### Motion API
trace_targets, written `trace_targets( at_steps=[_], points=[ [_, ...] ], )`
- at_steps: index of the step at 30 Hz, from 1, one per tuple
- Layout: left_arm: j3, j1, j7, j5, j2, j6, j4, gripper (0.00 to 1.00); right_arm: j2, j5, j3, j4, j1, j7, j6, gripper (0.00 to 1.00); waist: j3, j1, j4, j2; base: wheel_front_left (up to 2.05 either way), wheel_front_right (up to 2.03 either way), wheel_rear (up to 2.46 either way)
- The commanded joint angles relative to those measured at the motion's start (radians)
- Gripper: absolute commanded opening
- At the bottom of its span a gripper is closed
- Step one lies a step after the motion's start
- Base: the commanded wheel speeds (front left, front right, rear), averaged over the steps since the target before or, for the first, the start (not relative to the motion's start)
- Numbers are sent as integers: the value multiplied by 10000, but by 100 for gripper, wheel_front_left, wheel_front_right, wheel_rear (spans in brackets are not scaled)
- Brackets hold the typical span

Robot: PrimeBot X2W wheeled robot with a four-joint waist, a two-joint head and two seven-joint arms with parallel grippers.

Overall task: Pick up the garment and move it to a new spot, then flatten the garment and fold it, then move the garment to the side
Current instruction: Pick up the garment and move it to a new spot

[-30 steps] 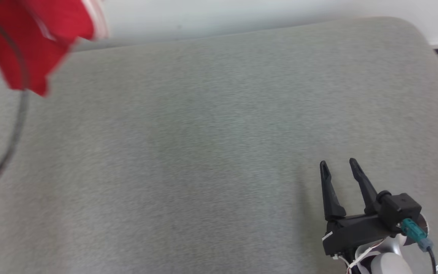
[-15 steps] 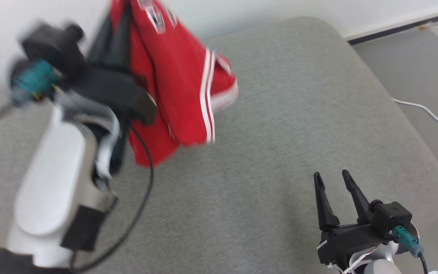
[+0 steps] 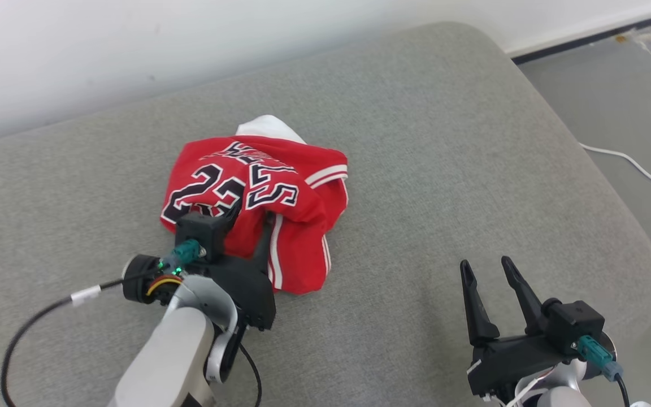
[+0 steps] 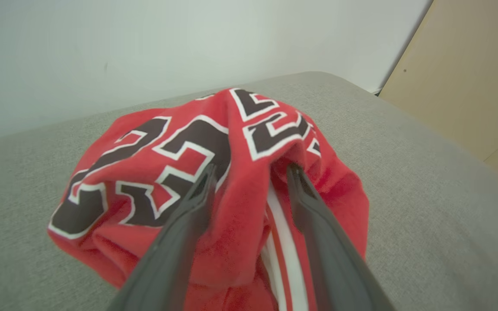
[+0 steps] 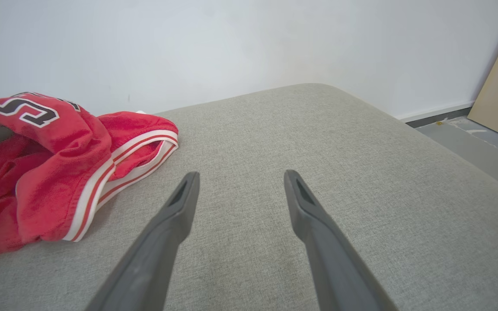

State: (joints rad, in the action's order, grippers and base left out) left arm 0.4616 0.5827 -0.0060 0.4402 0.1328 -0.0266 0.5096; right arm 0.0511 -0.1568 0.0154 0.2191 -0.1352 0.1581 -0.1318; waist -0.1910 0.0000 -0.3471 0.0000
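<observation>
The garment [image 3: 280, 169] is a red jersey with black-and-white numbers and white stripes, lying in a crumpled heap on the grey cushion [image 3: 444, 141]. My left gripper [image 4: 251, 172] is pushed into its near edge. The two fingers stand apart, with a ridge of red cloth [image 4: 154, 172] lying loosely between them. In the head view its fingertips are buried in the folds. My right gripper [image 3: 486, 265] hovers over bare cushion at the lower right, open and empty [image 5: 240, 177]. The garment [image 5: 54, 172] is well to its left.
The cushion's rounded edge drops to grey floor on the right, where a white cable [image 3: 636, 167] lies. A white wall runs behind. A light wooden panel [image 4: 469, 77] stands at the far right. My left arm's black cable [image 3: 31, 328] trails over the cushion.
The head camera has swung. The garment hung in the air from my shut left gripper; now it lies heaped on the cushion and the left fingers have parted. The right gripper stays open.
</observation>
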Motion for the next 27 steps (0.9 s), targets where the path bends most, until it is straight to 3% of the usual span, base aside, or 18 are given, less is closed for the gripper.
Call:
trace_targets(
  at_steps=[1,5,14,27],
  points=[
    [62,-151,-184,-15,-48,59,-3,100,-15,128,2,21,161,-40,21,100,320,0,318,0,0,0,0],
    [-6,-282,-472,24,48,-30,-748,100,-16,169,-50,-60,351,-135,21,100,699,0,758,0,0,0,0],
    [-766,-539,-802,-53,858,-661,-3240,100,-15,291,-172,-383,687,-280,21,100,1242,0,1602,0,0,0,0],
    [-2021,-3199,-1588,-439,2622,-1645,-5313,100,-18,455,-504,-926,1016,-375,21,100,1575,0,2419,0,0,0,0]
  ],
)
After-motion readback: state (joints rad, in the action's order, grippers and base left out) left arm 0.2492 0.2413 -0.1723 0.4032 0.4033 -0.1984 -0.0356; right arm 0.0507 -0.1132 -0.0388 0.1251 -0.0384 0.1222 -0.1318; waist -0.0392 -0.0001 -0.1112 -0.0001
